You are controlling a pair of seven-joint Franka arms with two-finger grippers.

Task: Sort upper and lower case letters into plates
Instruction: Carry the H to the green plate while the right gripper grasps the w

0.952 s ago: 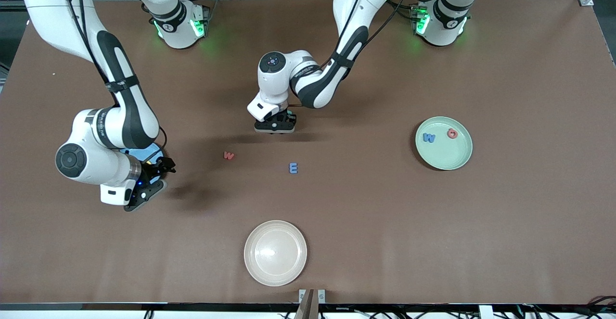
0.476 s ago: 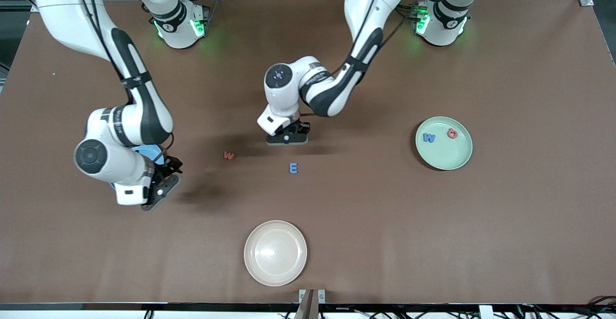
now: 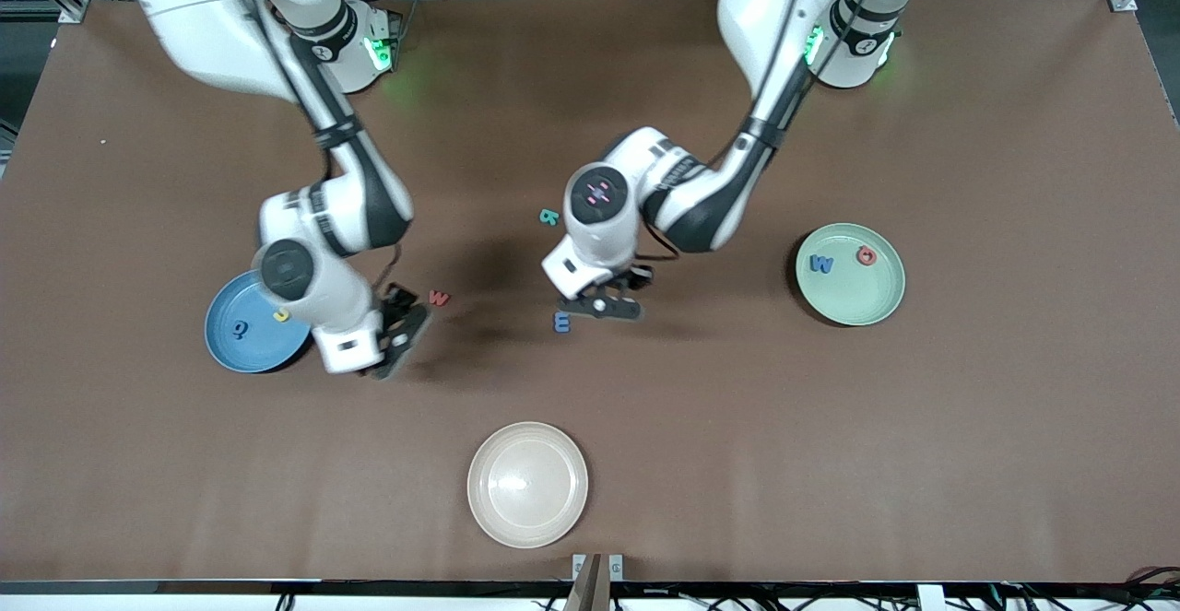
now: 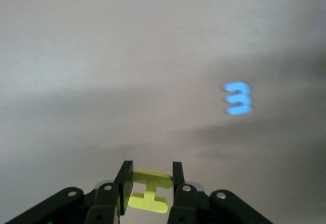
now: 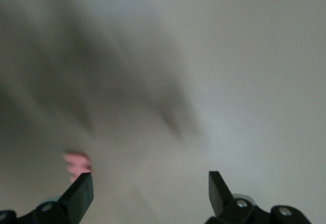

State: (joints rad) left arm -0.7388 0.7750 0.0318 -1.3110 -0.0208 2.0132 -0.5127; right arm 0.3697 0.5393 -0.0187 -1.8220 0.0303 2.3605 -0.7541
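Observation:
My left gripper [image 3: 608, 303] is shut on a yellow H [image 4: 148, 189] and hangs low over the table beside the blue E [image 3: 561, 322], which also shows in the left wrist view [image 4: 237, 99]. My right gripper [image 3: 402, 333] is open and empty, over the table between the sky blue plate [image 3: 229, 355] and the red w [image 3: 440, 298]; the w shows by one fingertip in the right wrist view [image 5: 77, 164]. The blue plate holds a dark Q [image 3: 240, 329] and a yellow c [image 3: 281, 315]. The mint plate [image 3: 857, 299] holds a blue W [image 3: 821, 264] and a red letter [image 3: 867, 255]. A teal R [image 3: 549, 217] lies on the table.
A cream-white plate [image 3: 527, 484] with nothing in it stands near the table's front edge at the middle. Both arms reach in from the robots' side, and their grippers reach toward the table's middle.
My left gripper has moved with the yellow H toward the blue E, uncovering the teal R. My right gripper has moved off the blue plate toward the red w.

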